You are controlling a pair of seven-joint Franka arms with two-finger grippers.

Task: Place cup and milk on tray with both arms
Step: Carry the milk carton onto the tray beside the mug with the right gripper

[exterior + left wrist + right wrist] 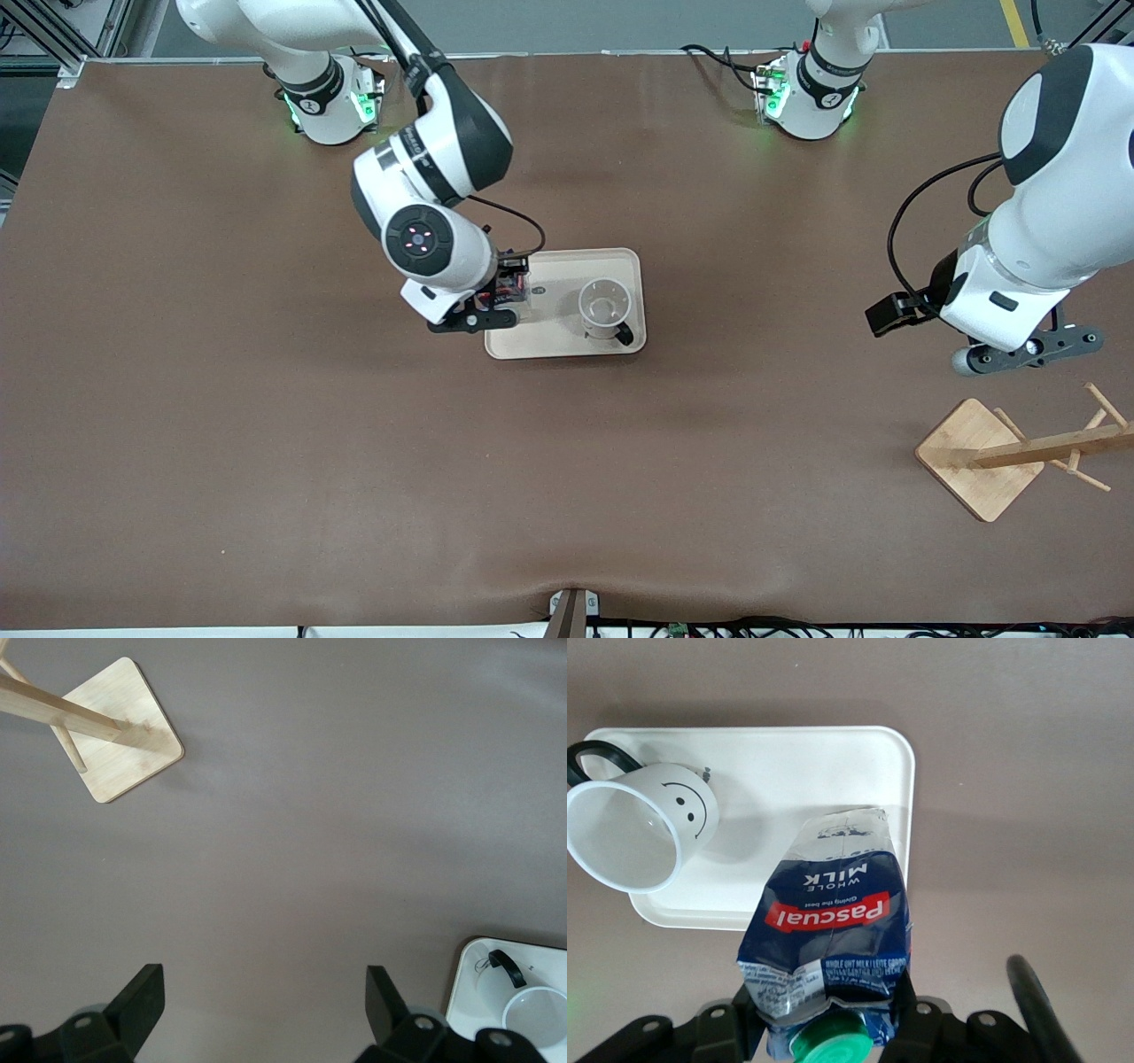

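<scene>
My right gripper (pixel 503 299) is shut on the milk (pixel 513 285), a dark-blue carton with a green cap (pixel 829 1038), gripped near its top and dented (pixel 833 921). The carton stands over the tray (pixel 567 266) at the end toward the right arm. I cannot tell whether its base touches the tray (pixel 815 771). The cup (pixel 606 307) stands upright on the tray's other end, smiley face visible (pixel 642 828). My left gripper (pixel 1028 350) is open and empty (pixel 263 997), up over bare table toward the left arm's end. The cup (pixel 536 1014) and a tray corner (pixel 465 974) show in the left wrist view.
A wooden rack with a square base (pixel 983 456) stands upright toward the left arm's end of the table, nearer the front camera than the left gripper; it also shows in the left wrist view (pixel 115 726). Brown table surface (pixel 354 461) surrounds the tray.
</scene>
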